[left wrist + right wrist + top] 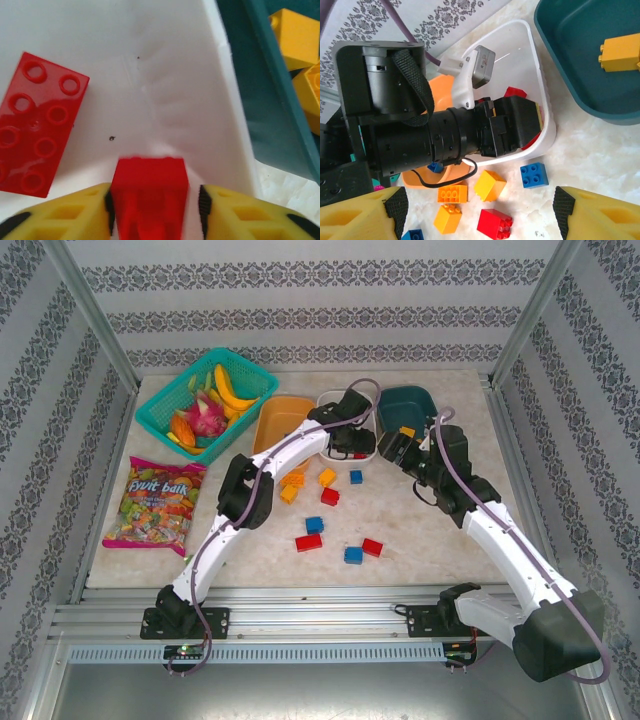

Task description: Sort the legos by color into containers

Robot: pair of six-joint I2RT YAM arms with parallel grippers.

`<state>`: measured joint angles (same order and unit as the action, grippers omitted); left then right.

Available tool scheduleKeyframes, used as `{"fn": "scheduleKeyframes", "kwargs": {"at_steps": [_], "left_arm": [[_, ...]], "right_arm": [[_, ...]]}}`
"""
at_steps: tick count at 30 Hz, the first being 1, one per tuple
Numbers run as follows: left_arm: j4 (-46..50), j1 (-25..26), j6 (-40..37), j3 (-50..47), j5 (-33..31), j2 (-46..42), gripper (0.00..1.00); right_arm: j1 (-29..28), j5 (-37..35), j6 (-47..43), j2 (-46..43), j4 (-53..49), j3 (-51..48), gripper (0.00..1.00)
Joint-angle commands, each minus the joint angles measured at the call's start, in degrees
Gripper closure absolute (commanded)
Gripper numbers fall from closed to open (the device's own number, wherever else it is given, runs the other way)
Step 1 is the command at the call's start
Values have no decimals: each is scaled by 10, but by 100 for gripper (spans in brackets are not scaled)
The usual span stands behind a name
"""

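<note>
Legos: loose legos [329,496] in red, blue and orange-yellow lie scattered on the bench [430,540], just in front of the orange tub [278,422], white tub [328,398] and teal tub [405,400], which stand side by side.
Red brick: a red brick [149,192] sits between the fingers of the left end effector [154,200], inside the white tub. A second red brick [37,125] lies flat beside it, studs up, on the tub floor.
Left end effector: one pad stands close on each side of the red brick, with a sliver of white at the right pad. The pads are not pressing on the brick.
Right end effector [479,210]: spread wide with nothing between its fingers, above loose bricks near the white tub's front corner.
Overhead against wrist views: from above, the left arm covers the white tub's floor, while the left wrist camera gives the two red bricks there. The right wrist camera gives a yellow brick [620,52] lying in the teal tub.
Surroundings: a teal mesh basket [176,385] of fruit at the bench's far left, with a candy bag [155,505] in front of it.
</note>
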<state>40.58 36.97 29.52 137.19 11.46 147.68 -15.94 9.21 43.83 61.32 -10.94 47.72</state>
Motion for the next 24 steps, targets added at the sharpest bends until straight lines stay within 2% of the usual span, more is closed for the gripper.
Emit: {"fn": "scheduleKeyframes", "kwargs": {"at_steps": [1, 4, 13, 18, 24], "left_arm": [[-12, -8, 10, 17, 16, -4, 42], [-8, -9, 16, 18, 11, -24, 35], [43, -11, 49, -32, -32, -147, 31], [58, -14, 83, -148, -72, -263, 30], [64, -23, 121, -351, -106, -418, 28]], "right_arm": [[3, 17, 6, -11, -3, -6, 21], [2, 19, -13, -6, -21, 5, 21], [1, 27, -84, -26, -55, 34, 21], [-7, 58, -139, -40, -77, 61, 21], [-82, 110, -207, -27, -101, 69, 21]]}}
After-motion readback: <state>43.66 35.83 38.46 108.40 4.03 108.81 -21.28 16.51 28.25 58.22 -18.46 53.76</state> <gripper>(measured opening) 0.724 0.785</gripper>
